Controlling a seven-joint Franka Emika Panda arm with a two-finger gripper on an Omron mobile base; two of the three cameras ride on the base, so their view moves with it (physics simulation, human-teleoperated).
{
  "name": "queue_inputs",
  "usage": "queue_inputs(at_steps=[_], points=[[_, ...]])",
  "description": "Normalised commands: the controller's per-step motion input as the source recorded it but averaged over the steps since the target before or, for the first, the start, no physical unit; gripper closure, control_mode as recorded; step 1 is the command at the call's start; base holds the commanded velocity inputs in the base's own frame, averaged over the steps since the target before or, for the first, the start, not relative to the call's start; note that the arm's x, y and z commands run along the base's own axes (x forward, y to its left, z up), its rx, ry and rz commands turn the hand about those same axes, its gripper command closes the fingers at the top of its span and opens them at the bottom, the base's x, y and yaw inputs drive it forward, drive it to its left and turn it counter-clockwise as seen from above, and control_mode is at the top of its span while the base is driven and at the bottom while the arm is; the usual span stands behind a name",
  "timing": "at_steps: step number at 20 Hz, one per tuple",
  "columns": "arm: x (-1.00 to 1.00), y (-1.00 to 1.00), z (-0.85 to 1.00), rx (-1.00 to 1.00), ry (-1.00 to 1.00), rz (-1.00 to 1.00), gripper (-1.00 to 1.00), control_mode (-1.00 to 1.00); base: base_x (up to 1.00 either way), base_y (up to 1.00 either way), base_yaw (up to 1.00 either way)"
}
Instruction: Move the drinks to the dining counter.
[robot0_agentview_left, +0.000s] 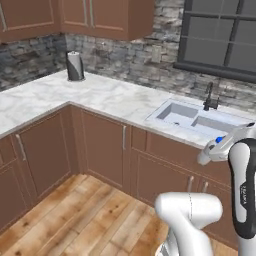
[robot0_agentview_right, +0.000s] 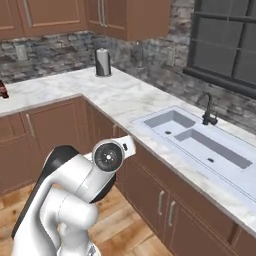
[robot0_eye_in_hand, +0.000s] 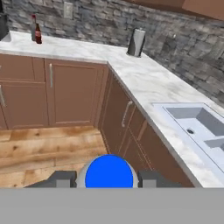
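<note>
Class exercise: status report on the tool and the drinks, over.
Tool shut on blue-capped bottle. Cola bottle upright on marble worktop. Nothing blocking.

A bright blue cap (robot0_eye_in_hand: 109, 174) sits between dark grey fingertips (robot0_eye_in_hand: 62, 178). The worktop (robot0_agentview_left: 100, 95) is white marble with grey veins over reddish-brown cabinets (robot0_agentview_left: 102, 150). On the worktop stand a dark-brown cola bottle (robot0_eye_in_hand: 37, 33) with a red cap and a grey-and-white paper-towel roll (robot0_eye_in_hand: 136, 42).

I see the marble desk (robot0_eye_in_hand: 144, 78) wrapping the corner: a cola bottle (robot0_eye_in_hand: 38, 33) at its far end, a paper-towel roll (robot0_eye_in_hand: 136, 42) upright in the corner, a sink (robot0_agentview_right: 200, 137) set in.
</note>
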Motion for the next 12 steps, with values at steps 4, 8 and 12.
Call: queue_inputs(at_steps=[4, 8, 12], points=[[0.00, 0.00, 0.00, 0.00, 0.00, 0.00, 1.00, 1.00, -1.00, -0.47, -0.42], [0.00, 0.00, 0.00, 0.00, 0.00, 0.00, 1.00, 1.00, -1.00, -0.41, -0.38], [0.00, 0.00, 0.00, 0.00, 0.00, 0.00, 1.00, 1.00, -1.00, -0.30, -0.33]])
